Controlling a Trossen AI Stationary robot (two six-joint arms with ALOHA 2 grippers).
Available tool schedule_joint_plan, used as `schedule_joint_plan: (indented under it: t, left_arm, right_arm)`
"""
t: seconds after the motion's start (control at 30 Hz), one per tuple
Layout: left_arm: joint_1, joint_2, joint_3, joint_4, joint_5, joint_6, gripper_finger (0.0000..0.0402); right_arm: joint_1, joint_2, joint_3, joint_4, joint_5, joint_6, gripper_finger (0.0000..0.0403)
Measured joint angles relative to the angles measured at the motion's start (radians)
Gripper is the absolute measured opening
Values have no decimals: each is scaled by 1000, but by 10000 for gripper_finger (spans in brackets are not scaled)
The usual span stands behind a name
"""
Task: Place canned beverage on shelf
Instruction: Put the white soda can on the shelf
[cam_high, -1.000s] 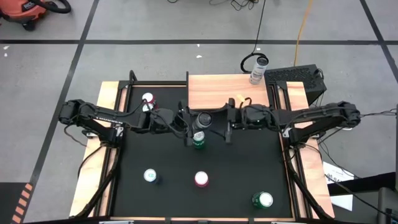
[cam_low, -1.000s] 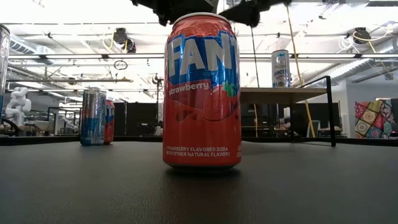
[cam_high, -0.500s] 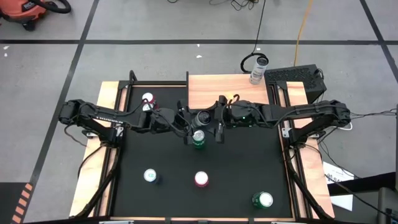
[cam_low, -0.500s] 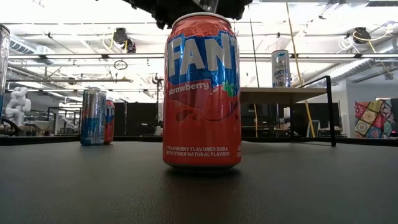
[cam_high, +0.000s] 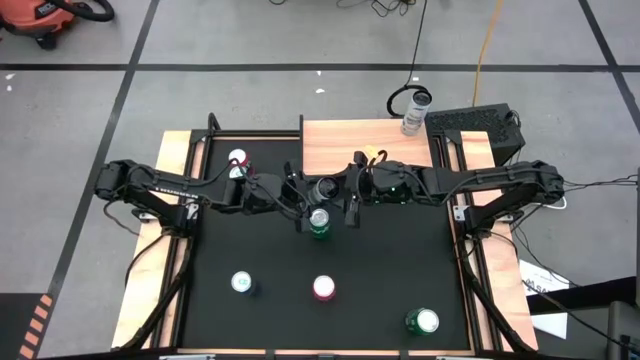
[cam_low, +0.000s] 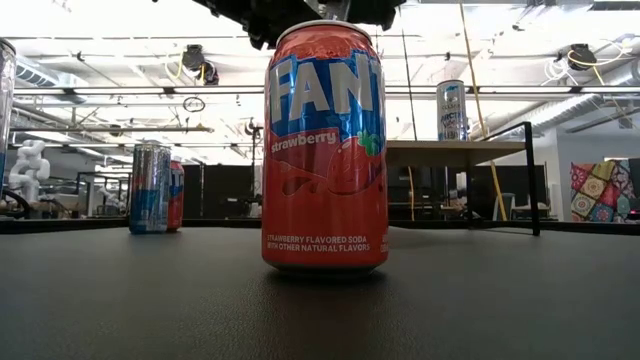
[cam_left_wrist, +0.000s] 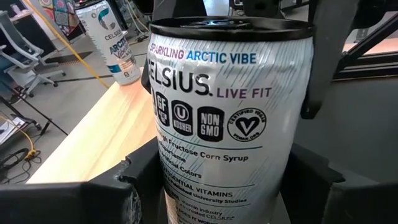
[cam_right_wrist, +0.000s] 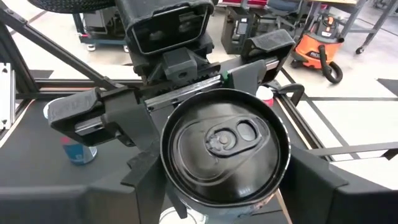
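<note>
Can (cam_left_wrist: 217, 112) hangs in the air between the two claws, which meet over the middle of the table. The left claw (cam_left_wrist: 217, 193) grips it low on the body, upright, with a finger on each side. The right claw (cam_right_wrist: 217, 186) faces it from the other side.

A second ago the right claw stood back towards the shelf side with its fingers spread wide. It has since slid in around the can and drawn its fingers in against the can's sides, so both claws now appear to have hold of the same can. I judge this to be a hand-over caught midway: the right arm has taken its grip and the left has not yet let go.

The shelf (cam_high: 345, 145) lies just behind the right claw, its plank bare on this near part, with a second can (cam_high: 415, 108) standing well off at its far corner. A green can (cam_high: 319, 222) stands on the table right under the claws. Next, likely, the left claw opens and backs away.
</note>
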Motion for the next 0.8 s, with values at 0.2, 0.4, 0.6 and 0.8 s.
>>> schedule_joint_plan:
  t: [0.2,0.4,0.6,0.8]
  left_arm:
    - [0,-3,1,7,-5,-23,282]
    - [2,-62,3,-12,-22,-18,352]
    - [1,-152,3,-113,-36,-24,371]
    - [-31,-215,3,-215,-49,-57,372]
  right_arm:
    - [-14,-6,39,-100,0,28,237]
    - [-44,-7,158,-343,6,45,236]
    - [-110,-52,238,-525,3,64,237]
    - [-212,-171,239,-676,7,83,237]
